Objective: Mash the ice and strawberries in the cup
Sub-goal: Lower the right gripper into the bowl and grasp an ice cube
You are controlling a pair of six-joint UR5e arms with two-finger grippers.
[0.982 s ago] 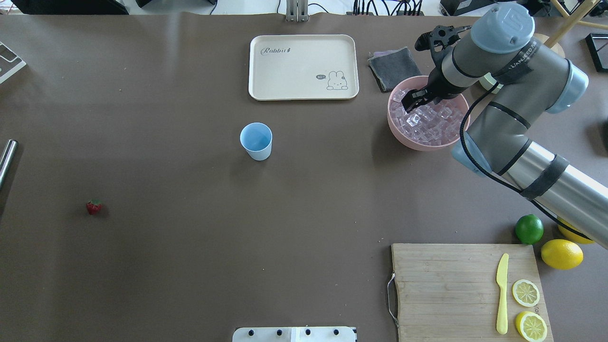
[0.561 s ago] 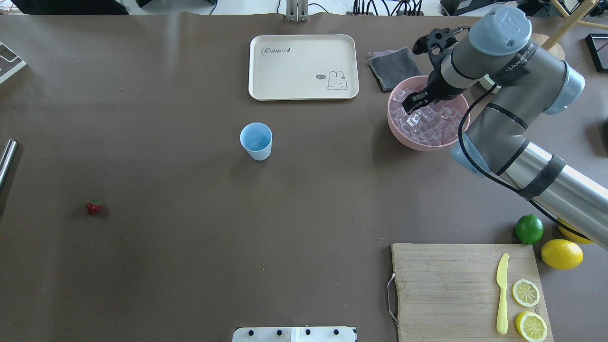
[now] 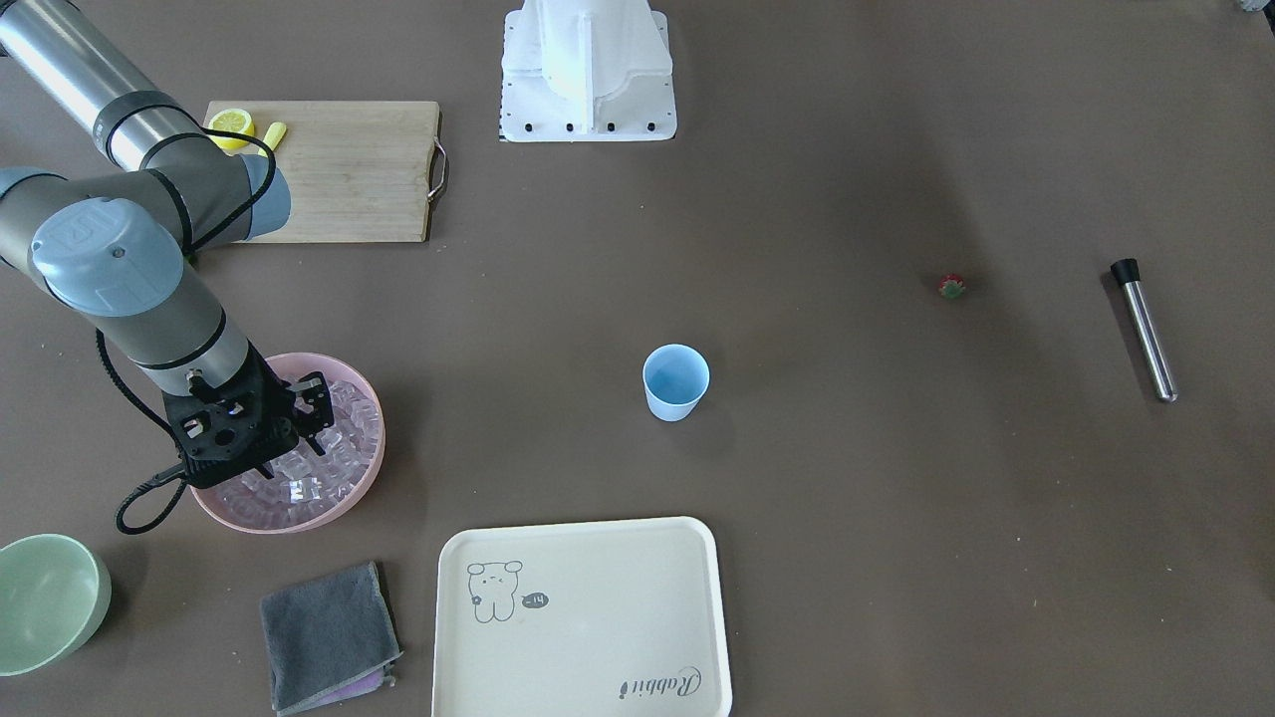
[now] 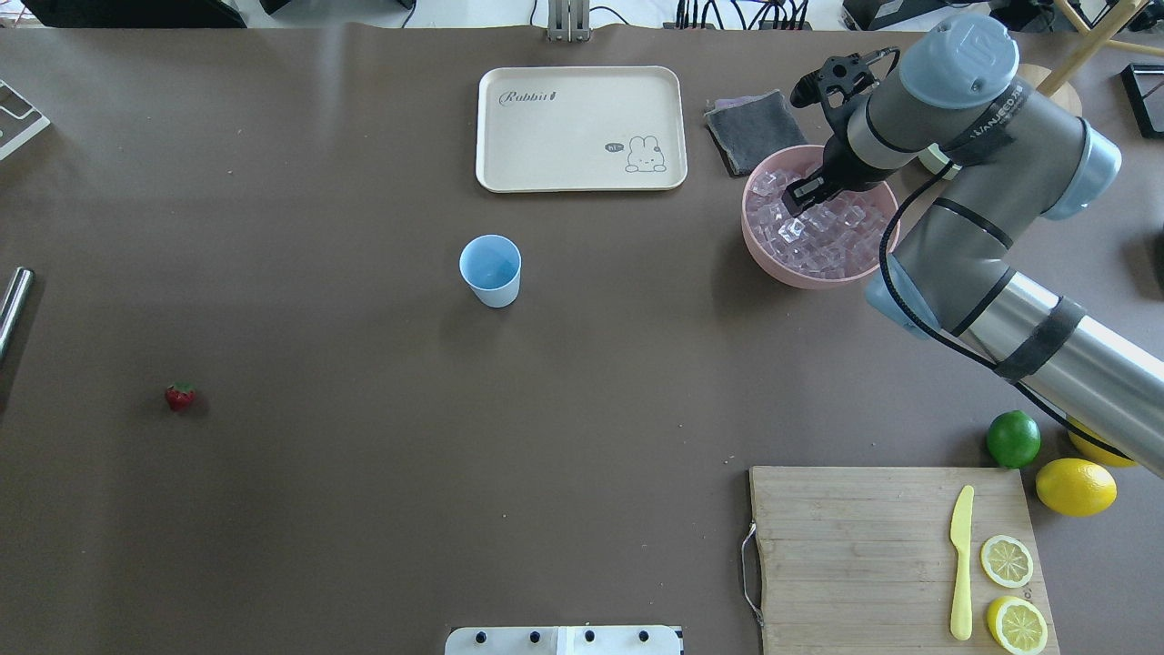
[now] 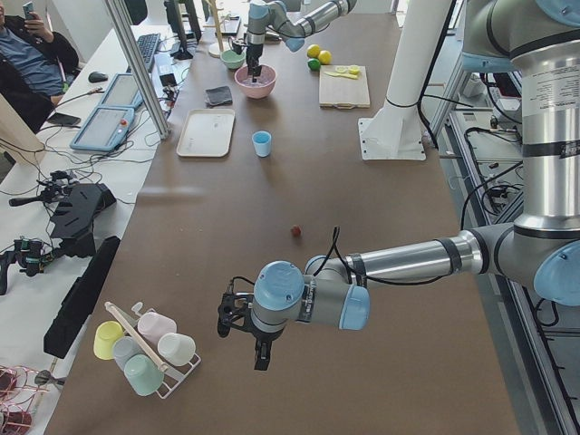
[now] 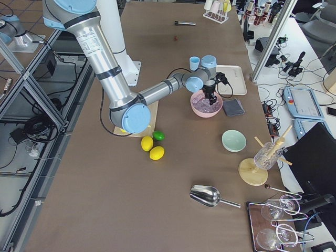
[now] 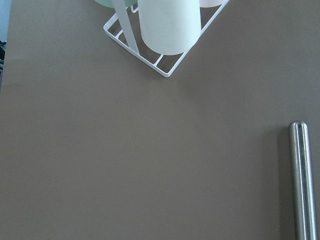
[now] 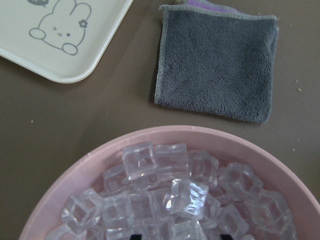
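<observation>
The light-blue cup (image 4: pixel 491 268) stands upright mid-table, and also shows in the front-facing view (image 3: pixel 676 381). The small red strawberry (image 4: pixel 180 396) lies alone far to the left on the table. Clear ice cubes (image 4: pixel 823 238) fill the pink bowl (image 4: pixel 754 238). My right gripper (image 4: pixel 805 194) points down into the bowl among the cubes. In the right wrist view its tips stand apart at the bottom edge, with ice (image 8: pixel 187 197) between and before them, so it is open. My left gripper (image 5: pixel 261 355) hangs over bare table far from the cup. I cannot tell whether it is open or shut.
A cream rabbit tray (image 4: pixel 580 127) and a grey cloth (image 4: pixel 755 127) lie beyond the cup and bowl. A metal muddler (image 3: pixel 1144 329) lies at the far left end. A cutting board (image 4: pixel 864 546) with knife and lemon halves, a lime (image 4: pixel 1013 438), lemons and a green bowl (image 3: pixel 45 597) sit on the right side.
My right gripper has shifted slightly lower inside the pink bowl. The cup and strawberry have not moved.
</observation>
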